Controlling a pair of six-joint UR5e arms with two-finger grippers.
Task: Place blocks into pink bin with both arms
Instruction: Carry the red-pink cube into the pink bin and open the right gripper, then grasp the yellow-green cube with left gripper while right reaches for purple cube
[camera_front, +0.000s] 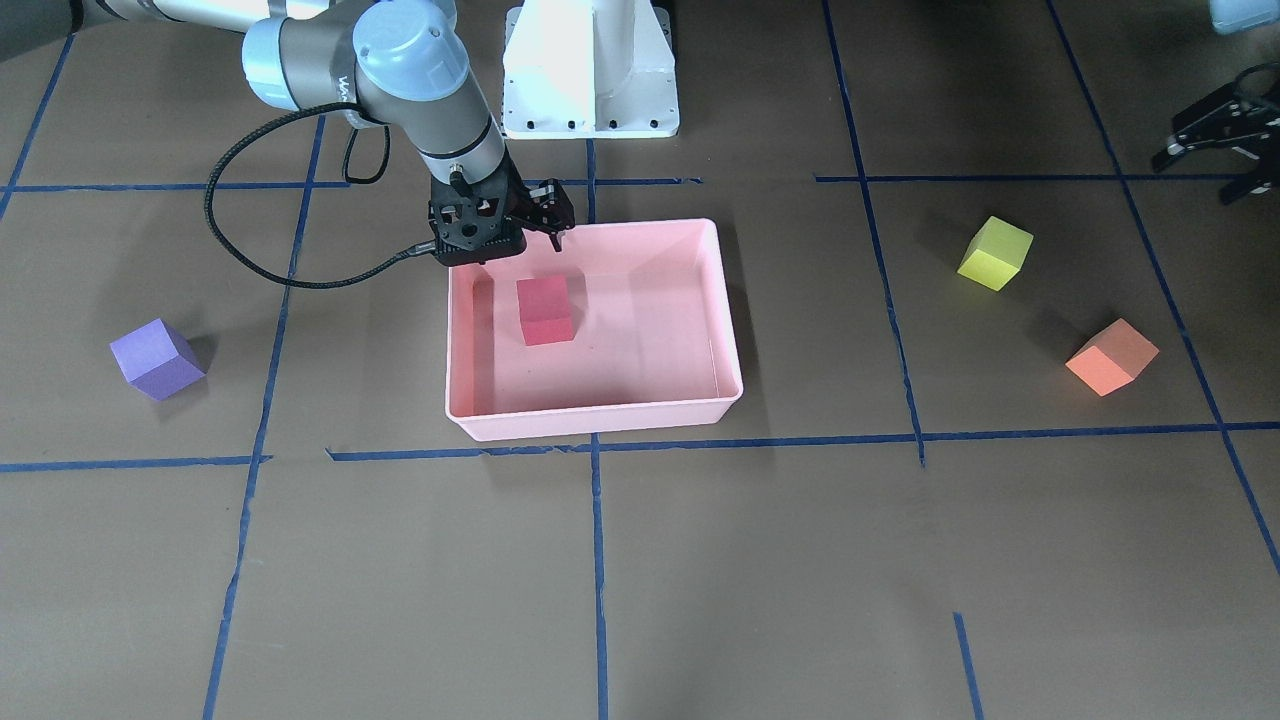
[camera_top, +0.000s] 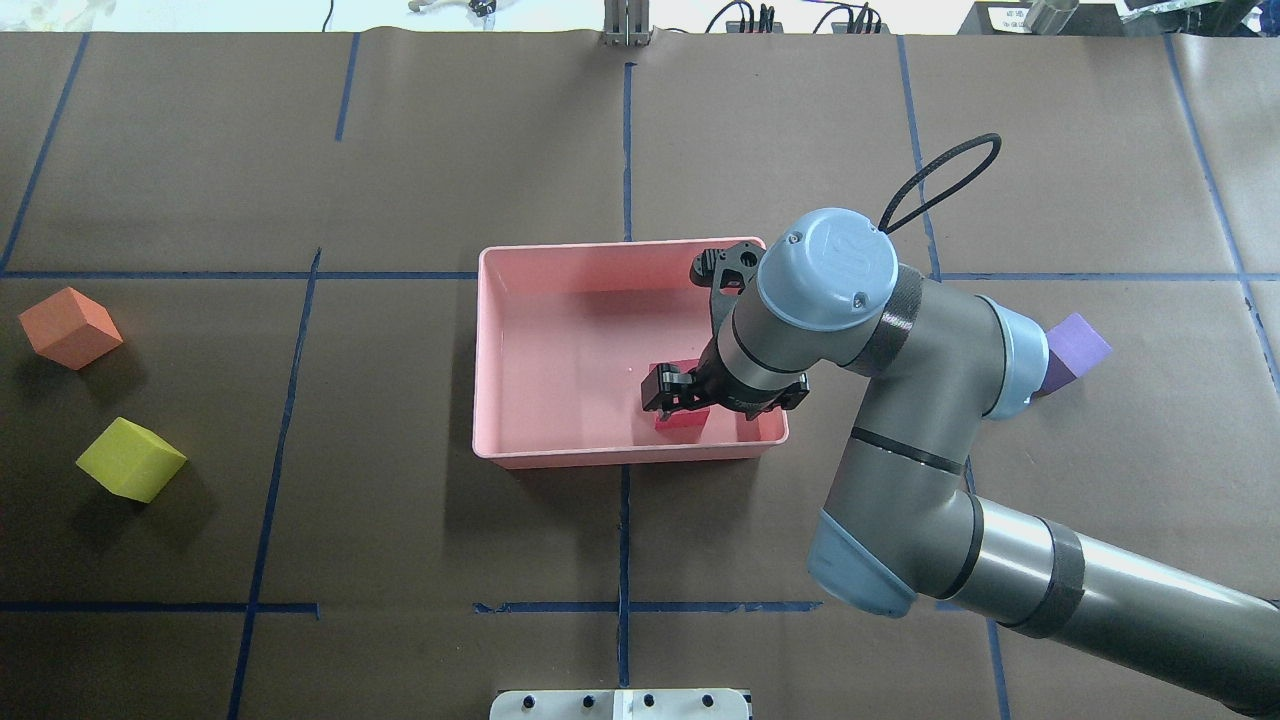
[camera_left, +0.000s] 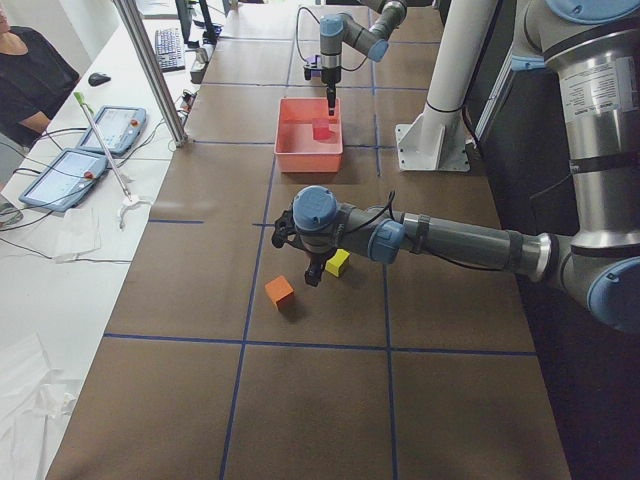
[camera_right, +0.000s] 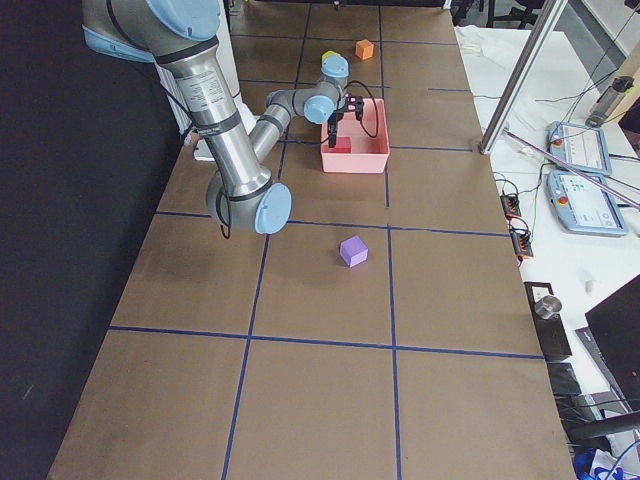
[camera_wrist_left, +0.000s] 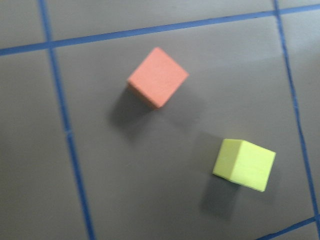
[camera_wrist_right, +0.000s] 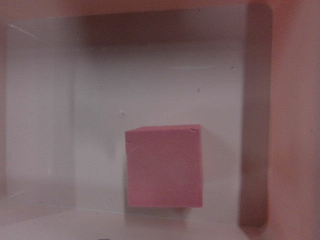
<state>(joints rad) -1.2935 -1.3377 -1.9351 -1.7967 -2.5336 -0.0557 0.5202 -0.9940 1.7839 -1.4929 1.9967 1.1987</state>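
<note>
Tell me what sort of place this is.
Likely a robotics lab: a right arm and left arm work at a table gridded with blue tape, and teach pendants lie on the side bench.

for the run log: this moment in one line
red block in pink bin; right gripper open above it; purple block, yellow-green block, orange block outside

Seen from overhead, the red block (camera_top: 685, 420) inside the pink bin (camera_top: 560, 340) is largely hidden by the right hand (camera_top: 678, 395) above it.
</note>
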